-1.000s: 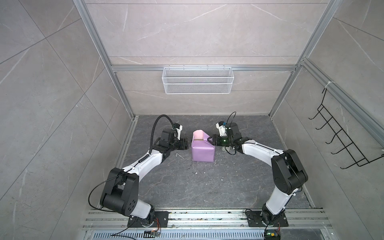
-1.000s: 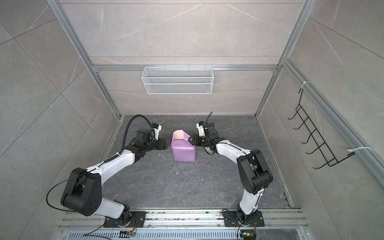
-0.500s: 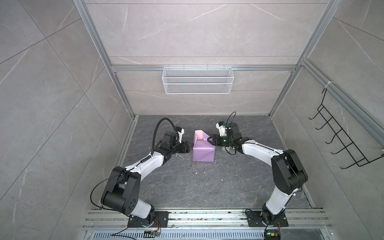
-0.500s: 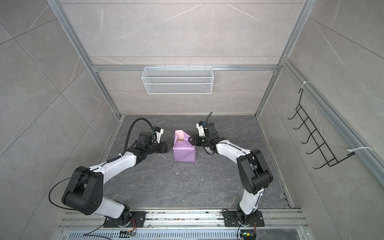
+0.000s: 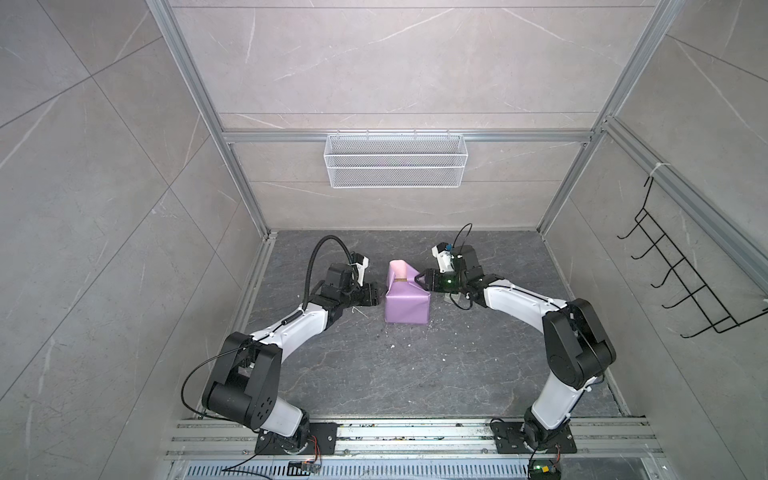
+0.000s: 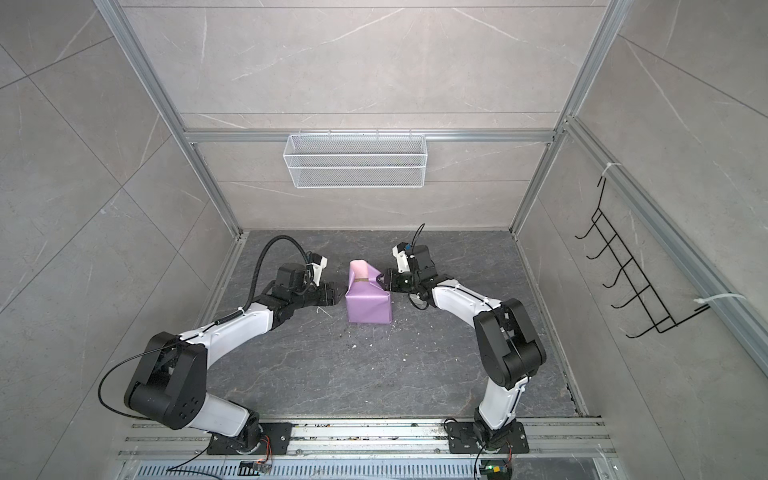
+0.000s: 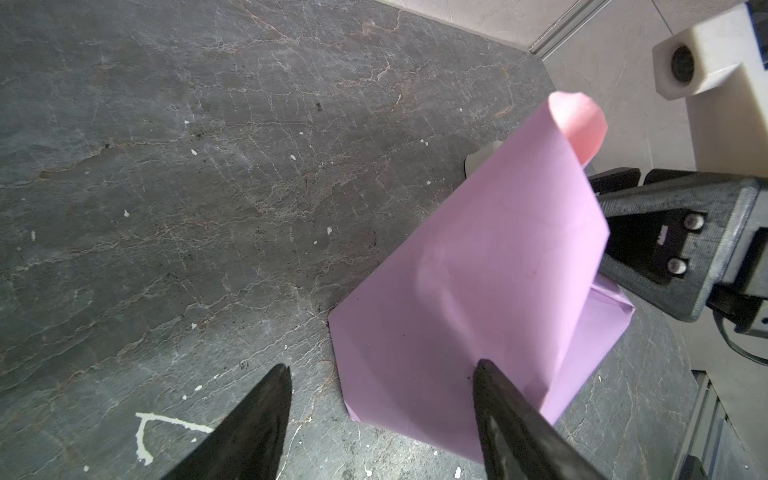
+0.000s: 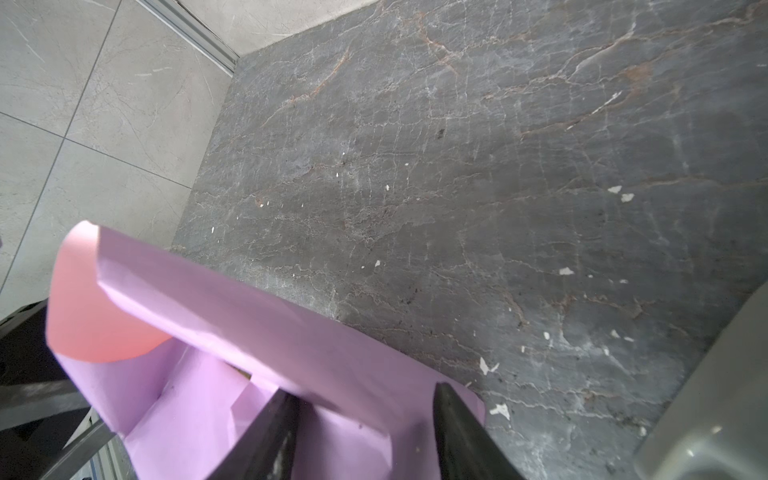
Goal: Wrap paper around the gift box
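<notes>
Left gripper [image 7: 382,370] hovers spread wide beside the paper [image 5: 405,307], toward the surface's [image 5: 415,374] far edge; right gripper [image 8: 361,395] half-parted astride a fold, grip unclear.

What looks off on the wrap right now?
The lilac-purple wrapping paper is unfinished at its far end: a loose flap stands up, pink inner face showing, with a brownish sliver, likely the gift box, exposed. Small white scraps litter the dark stone table.
</notes>
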Controlling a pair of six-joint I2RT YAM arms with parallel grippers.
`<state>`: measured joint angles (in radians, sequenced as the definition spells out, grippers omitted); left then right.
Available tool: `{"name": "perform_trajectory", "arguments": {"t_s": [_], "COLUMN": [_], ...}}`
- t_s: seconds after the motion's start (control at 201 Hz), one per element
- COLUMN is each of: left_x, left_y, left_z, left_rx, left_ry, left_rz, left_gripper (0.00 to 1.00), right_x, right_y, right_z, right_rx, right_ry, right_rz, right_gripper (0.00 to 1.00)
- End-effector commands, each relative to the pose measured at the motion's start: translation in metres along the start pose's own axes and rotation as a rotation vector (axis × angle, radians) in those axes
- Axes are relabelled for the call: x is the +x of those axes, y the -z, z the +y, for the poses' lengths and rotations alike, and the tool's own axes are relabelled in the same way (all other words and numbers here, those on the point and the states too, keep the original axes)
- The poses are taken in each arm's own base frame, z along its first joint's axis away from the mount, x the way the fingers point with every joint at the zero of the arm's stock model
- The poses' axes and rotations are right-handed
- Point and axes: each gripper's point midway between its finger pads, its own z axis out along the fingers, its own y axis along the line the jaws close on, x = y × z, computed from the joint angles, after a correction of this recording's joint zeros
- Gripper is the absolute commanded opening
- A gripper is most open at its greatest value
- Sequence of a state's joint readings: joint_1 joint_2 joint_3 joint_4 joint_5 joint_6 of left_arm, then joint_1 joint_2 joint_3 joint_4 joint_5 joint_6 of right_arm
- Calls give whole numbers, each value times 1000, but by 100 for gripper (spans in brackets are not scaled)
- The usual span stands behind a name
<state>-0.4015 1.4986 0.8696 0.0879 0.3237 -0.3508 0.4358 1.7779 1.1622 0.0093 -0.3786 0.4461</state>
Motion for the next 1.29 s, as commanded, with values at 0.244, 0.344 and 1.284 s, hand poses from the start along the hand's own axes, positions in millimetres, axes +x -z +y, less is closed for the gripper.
{"name": "perform_trajectory", "arguments": {"t_s": [0.244, 0.344, 1.284], "left_x": [-31, -28, -26], "left_y": [-1, -4, -48], "left_z": [-16, -19, -10], "left_rx": [27, 50, 72], "left_ry": [-58, -66, -173], "left_rz": [-59, -41, 97], "left_gripper": [73, 73, 75], "right_x": [29, 29, 30], "right_y": [-6, -6, -7], "right_z": [-11, -12, -10], "right_rx": [40, 41, 31], "right_ry": [-23, -24, -21], "right_rz": [86, 87, 90], "right_gripper": [54, 54, 54]}}
